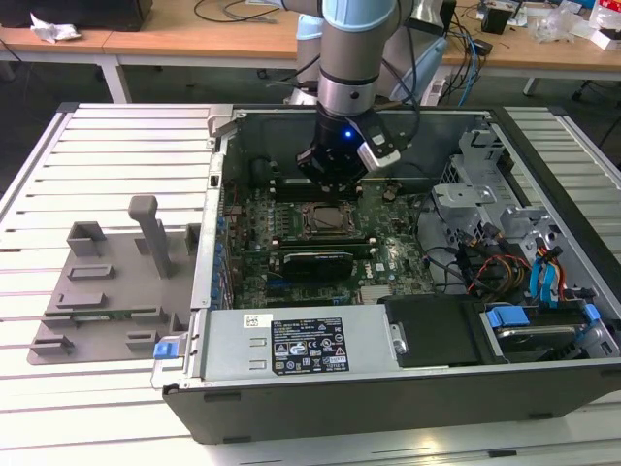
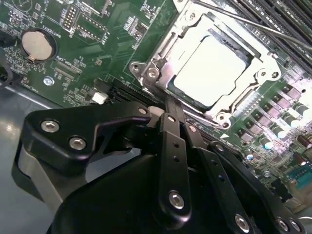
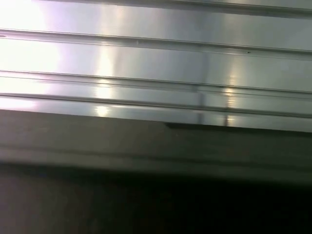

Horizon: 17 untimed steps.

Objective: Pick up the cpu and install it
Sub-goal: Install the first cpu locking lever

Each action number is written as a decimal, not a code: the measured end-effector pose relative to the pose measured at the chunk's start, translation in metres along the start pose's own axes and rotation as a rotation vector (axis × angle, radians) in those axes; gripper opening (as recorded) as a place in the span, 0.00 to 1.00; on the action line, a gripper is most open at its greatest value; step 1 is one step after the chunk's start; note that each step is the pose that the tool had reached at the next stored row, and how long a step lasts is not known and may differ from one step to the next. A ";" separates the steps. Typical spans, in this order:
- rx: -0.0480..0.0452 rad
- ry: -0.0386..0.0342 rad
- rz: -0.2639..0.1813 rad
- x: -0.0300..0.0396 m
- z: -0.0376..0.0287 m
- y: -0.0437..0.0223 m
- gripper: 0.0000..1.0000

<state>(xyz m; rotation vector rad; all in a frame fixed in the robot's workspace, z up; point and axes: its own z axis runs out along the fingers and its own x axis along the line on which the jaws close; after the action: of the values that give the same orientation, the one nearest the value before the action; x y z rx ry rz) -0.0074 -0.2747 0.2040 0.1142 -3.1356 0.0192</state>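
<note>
Gripper [image 2: 168,109] hovering over seated cpu [image 2: 214,70] in socket [image 2: 156,73]; jaws pressed together, holding nothing; keeping vertical advised.

Silver and pale-blue cylindrical arm [image 1: 349,49] above the open computer case [image 1: 388,388], black wrist housing with a small blue light, black gripper [image 2: 168,114] of jointed linkage bars, silver screws, possibly a grey side bracket

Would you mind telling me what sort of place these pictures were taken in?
Probably a robotics or electronics lab: an open computer case lies on a slatted metal table, wooden workbenches with tangled cables stand behind, and the arm's gripper hangs over the cpu in its socket.
</note>
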 end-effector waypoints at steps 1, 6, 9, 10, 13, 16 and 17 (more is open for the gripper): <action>0.0007 -0.0004 -0.001 -0.0027 0.0018 0.0000 0.11; -0.0001 -0.0005 -0.015 -0.0078 0.0028 0.0008 0.11; -0.0026 -0.0009 -0.025 -0.0089 0.0030 0.0015 0.11; -0.0028 -0.0011 -0.025 -0.0089 0.0026 0.0016 0.11; -0.0016 -0.0024 -0.026 -0.0089 -0.0022 0.0015 0.11; -0.0009 -0.0044 -0.025 -0.0082 -0.0051 -0.0059 0.11; -0.0001 -0.0049 -0.025 -0.0077 -0.0050 -0.0113 0.11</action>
<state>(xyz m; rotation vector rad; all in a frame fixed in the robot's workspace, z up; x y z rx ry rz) 0.0010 -0.2854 0.2091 0.1544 -3.1386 0.0187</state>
